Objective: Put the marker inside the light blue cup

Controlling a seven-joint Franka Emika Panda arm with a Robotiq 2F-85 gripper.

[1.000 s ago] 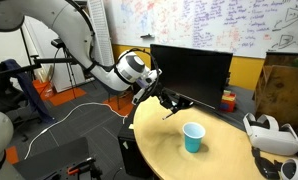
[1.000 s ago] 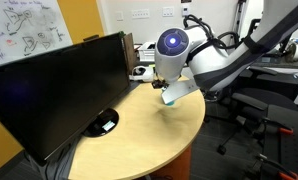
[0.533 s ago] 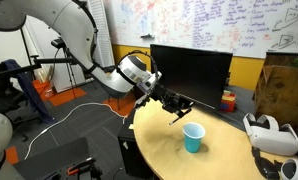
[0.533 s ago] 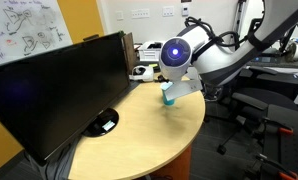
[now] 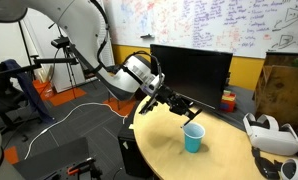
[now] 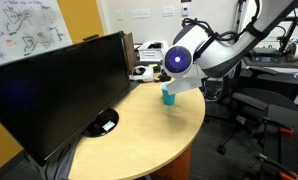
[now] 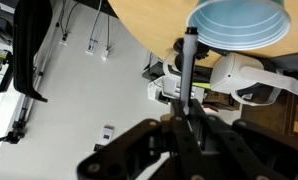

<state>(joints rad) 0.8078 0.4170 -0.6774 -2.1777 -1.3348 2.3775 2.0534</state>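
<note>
My gripper [image 7: 185,128] was clenched on the marker [image 7: 188,70], which projected forward over the round table [image 5: 164,150] with its tip near the rim of the light blue cup [image 7: 239,22] just ahead, apparently lining up for insertion.

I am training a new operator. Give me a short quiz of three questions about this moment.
1. True or false: the marker lies loose inside the light blue cup.
2. What does the gripper hold? A) the cup B) the marker C) nothing
3. Fill in: the cup stands on a round wooden ____.
Key: 1 false, the gripper holds it; 2 B; 3 table.
</note>
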